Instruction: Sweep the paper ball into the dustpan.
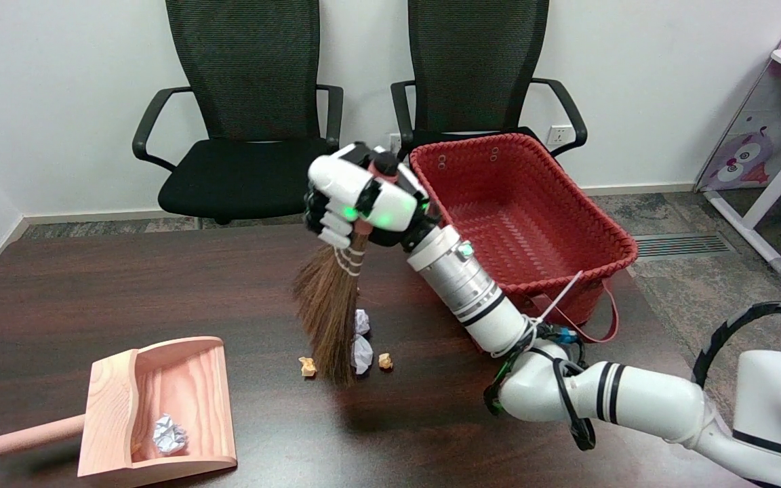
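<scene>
While bristly, broom (328, 308) beside crumpled paper ball (361, 352)

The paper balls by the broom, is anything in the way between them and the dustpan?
The broom's bristles are in the way. The white paper balls lie just right of the broom, which the right hand holds. Bare table stretches from the broom to the dustpan; only a small tan scrap sits left of the bristles.
</scene>
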